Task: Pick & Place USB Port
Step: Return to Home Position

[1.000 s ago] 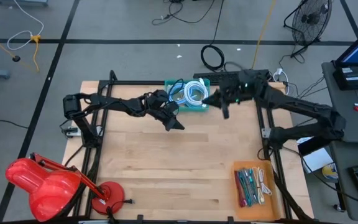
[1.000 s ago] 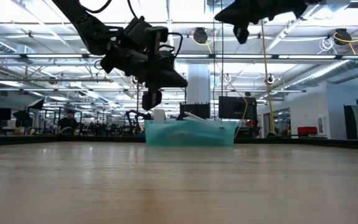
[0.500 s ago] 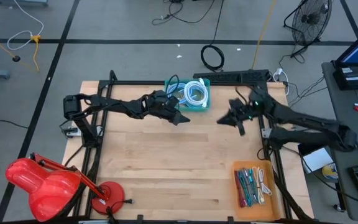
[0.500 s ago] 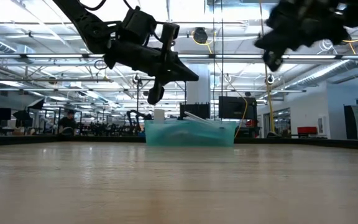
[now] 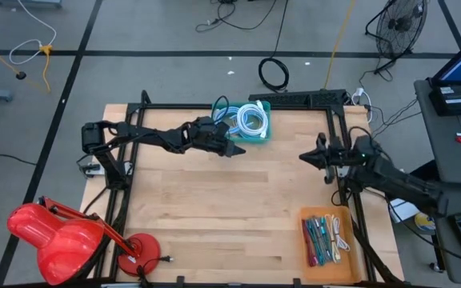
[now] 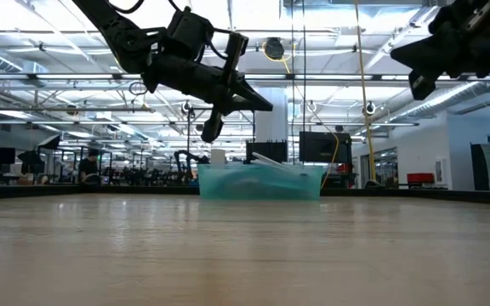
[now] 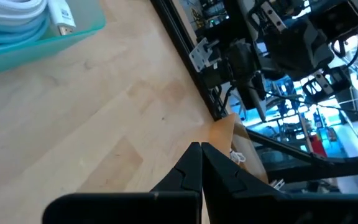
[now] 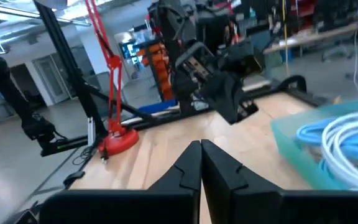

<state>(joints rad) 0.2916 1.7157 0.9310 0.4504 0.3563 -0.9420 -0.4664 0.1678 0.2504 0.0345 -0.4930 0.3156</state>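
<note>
Looking at the overhead cam, you've got the blue bin (image 5: pixel 266 120) up at the top centre of the wooden table (image 5: pixel 214 208), right against the far edge. It holds a coiled white cable (image 5: pixel 252 120) with some blue cable (image 5: pixel 227 114) bunched beside it on the left, one loop poking over the rim. Your left wrist cam catches a corner of that bin with the white coil and a white plug end (image 7: pixel 61 15) sitting on top. Down in the lower right corner of the overhead frame is the orange bin (image 5: pixel 326 263), which has a bundle of green, red and blue cables (image 5: pixel 317 238) on its left side and a thin white cable (image 5: pixel 342 235) along its right. Honestly I can't tell which of these is the USB piece, but all the cabling sits inside the two bins. Your left gripper (image 5: pixel 237 151) hangs in the air just below and left of the blue bin, fingers pressed together with nothing in them. Your right gripper (image 5: pixel 304 158) is over at the right-centre of the frame, near the table's right edge and well apart from both bins, also pinched together and empty. From table level the blue bin (image 6: pixel 258 183) shows dead centre at the far edge.
</note>
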